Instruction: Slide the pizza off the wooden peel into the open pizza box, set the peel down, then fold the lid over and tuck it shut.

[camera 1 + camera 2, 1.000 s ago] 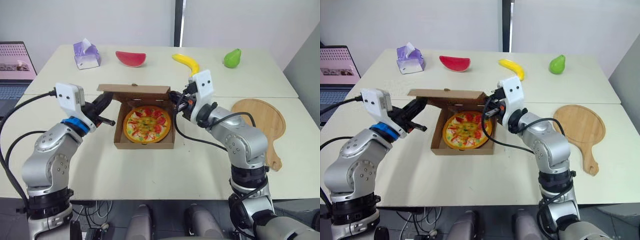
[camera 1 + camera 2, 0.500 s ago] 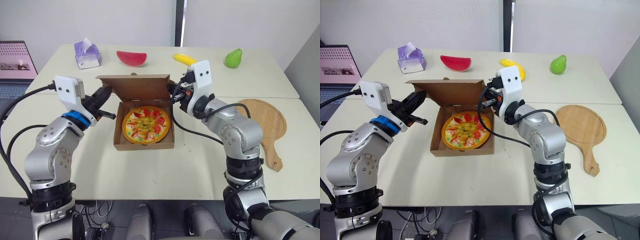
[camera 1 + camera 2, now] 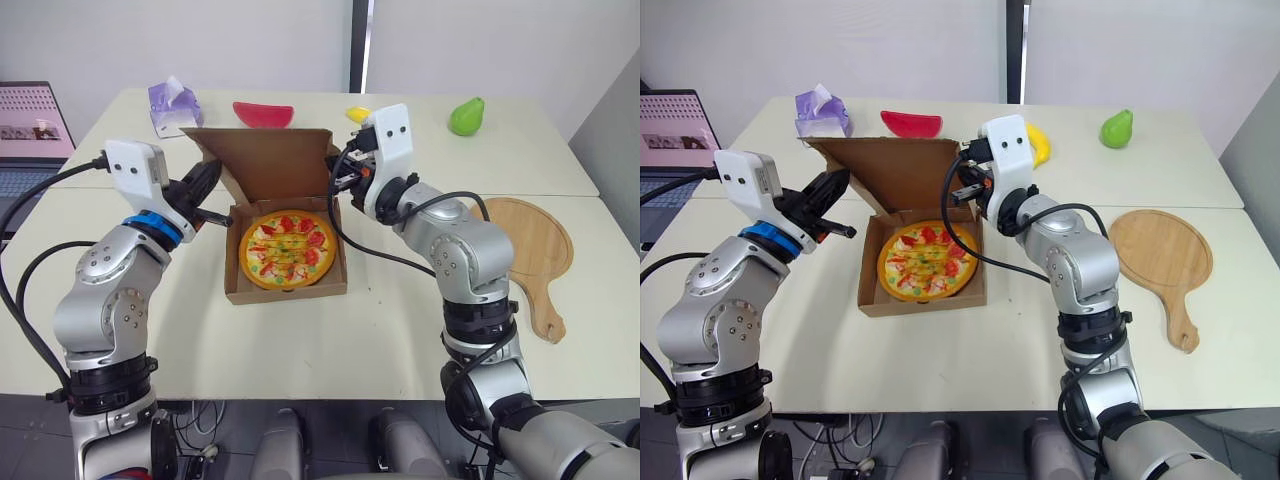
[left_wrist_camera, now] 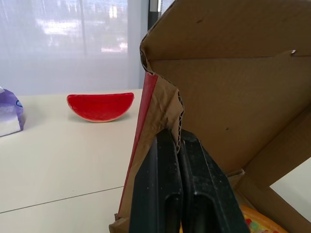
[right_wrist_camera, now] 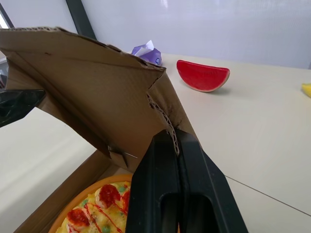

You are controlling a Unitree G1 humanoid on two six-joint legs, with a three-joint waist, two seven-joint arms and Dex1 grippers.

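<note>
Since the lid (image 3: 270,165) is thin, bendy cardboard, left gripper (image 4: 177,141) and right gripper (image 5: 175,138) pinching its 9 and 3 o'clock edges seems smart; it'll crease easily.

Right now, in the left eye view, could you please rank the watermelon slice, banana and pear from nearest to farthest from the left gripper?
From the left gripper, pinching the lid:
1. Watermelon slice, just behind the lid.
2. Banana, farther right along the back.
3. Pear, far right at the back.
</note>
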